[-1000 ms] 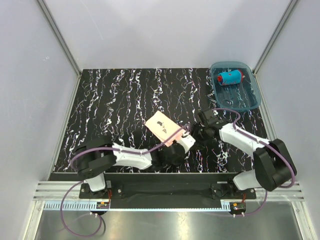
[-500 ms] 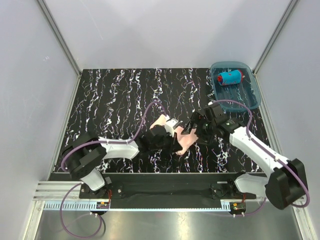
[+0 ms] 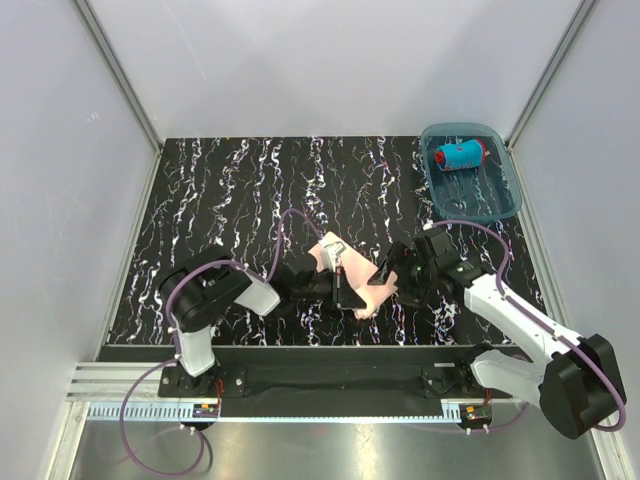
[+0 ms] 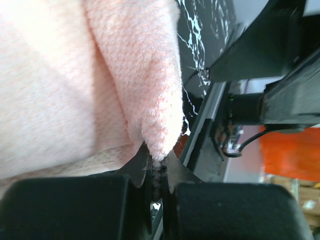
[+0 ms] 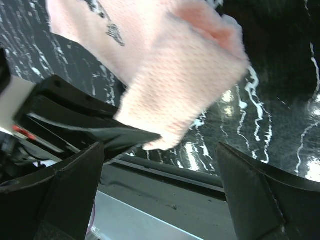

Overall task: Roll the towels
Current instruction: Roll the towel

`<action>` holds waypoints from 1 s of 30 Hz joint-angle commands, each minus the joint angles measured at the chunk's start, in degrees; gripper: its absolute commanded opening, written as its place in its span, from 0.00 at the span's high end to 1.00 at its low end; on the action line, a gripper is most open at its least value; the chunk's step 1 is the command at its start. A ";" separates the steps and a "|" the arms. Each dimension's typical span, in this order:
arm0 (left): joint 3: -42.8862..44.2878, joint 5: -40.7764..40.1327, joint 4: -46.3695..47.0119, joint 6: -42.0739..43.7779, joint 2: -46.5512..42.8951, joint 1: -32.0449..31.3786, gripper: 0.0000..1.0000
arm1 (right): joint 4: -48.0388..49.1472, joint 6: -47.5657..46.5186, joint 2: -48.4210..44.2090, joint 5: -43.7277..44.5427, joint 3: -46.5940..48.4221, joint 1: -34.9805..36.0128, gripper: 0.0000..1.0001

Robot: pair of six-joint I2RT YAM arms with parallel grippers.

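You have no readable text here: the small dark print (image 5: 111,31) on the peach towel (image 5: 165,65), upper left of the right wrist view, is too blurred.

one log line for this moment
left pincer: shut on peach-pink towel | right pincer: open | blue red-patterned towel: rolled, in translucent blue plastic tray

Top camera looks down from behind; both wrist cameras closely share the peach towel (image 4: 75,75)

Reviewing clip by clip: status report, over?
Left gripper shut on pale peach-pink soft towel, bunched, unrolled. Right gripper open beside it. Bright blue red-patterned towel already rolled, in translucent blue plastic tray. Nothing blocking.
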 commanded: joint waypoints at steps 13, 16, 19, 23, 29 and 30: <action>-1.13 8.69 27.71 -18.47 10.11 3.64 1.00 | 21.79 4.73 -6.32 1.70 -15.22 0.29 0.04; -1.31 9.66 27.73 -18.93 10.91 3.90 1.00 | 26.47 5.53 -4.21 2.58 -16.72 0.38 0.05; -1.57 10.27 27.73 -18.84 11.18 3.99 1.00 | 32.54 5.53 -0.61 2.67 -17.69 0.38 0.05; -1.48 10.54 27.20 -18.84 11.26 4.08 1.00 | 37.55 5.44 3.70 2.58 -17.69 0.29 0.11; -1.22 11.33 28.08 -19.81 12.32 3.99 1.00 | 39.14 5.79 5.73 2.76 -18.48 0.29 0.48; -1.22 11.51 27.91 -19.81 12.32 3.99 1.00 | 38.71 5.70 5.12 3.11 -18.57 0.29 0.62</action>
